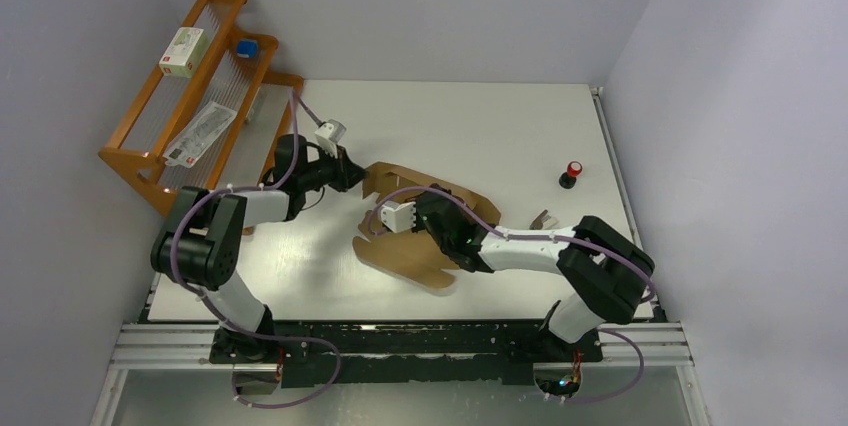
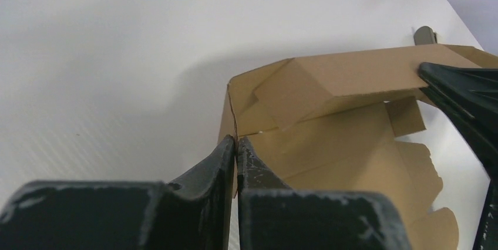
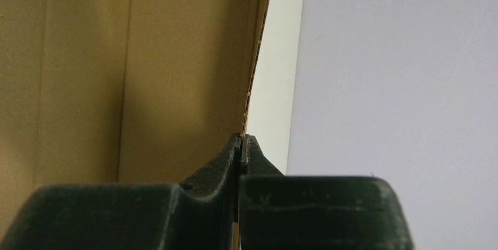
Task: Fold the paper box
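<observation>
The paper box [image 1: 400, 258] sits half-formed in the middle of the worktop [image 1: 500, 126], between my two arms. Its base and rounded flaps lie flat, while some of its walls stand up. My left gripper [image 2: 236, 144] is closed down narrow on the thin upright edge at the box's far-left corner. My right gripper [image 3: 241, 143] is pinched just as tight on the edge of a standing wall further right. I judge this to be mid-fold: walls raised, nothing locked. The risk is that both grips sit right at the rim of the cardboard, with little board between the pads. If either arm pulls outward or twists, that edge could slip free and the wall would spring back down. If my arms work against each other, the sheet could crease off its score lines or tear at the corner. Nothing pins the base, so a lift could drag the whole box across the worktop. I cannot tell from my wrist views whether any tabs line up with their slots.
</observation>
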Action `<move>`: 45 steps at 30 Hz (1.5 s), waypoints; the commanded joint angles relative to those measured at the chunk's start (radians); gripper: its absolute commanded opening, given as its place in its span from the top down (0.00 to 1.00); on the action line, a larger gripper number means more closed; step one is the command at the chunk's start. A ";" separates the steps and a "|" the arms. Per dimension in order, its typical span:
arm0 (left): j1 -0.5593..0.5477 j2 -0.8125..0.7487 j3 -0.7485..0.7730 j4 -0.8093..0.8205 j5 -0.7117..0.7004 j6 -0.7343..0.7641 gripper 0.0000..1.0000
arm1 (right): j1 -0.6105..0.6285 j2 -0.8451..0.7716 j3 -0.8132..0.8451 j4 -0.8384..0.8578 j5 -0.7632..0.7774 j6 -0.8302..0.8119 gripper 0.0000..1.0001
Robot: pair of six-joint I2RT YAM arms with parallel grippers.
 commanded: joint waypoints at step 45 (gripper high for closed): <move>-0.355 -0.230 -0.329 0.226 -0.377 -0.225 0.78 | 0.144 0.278 -0.366 1.092 0.160 -0.404 1.00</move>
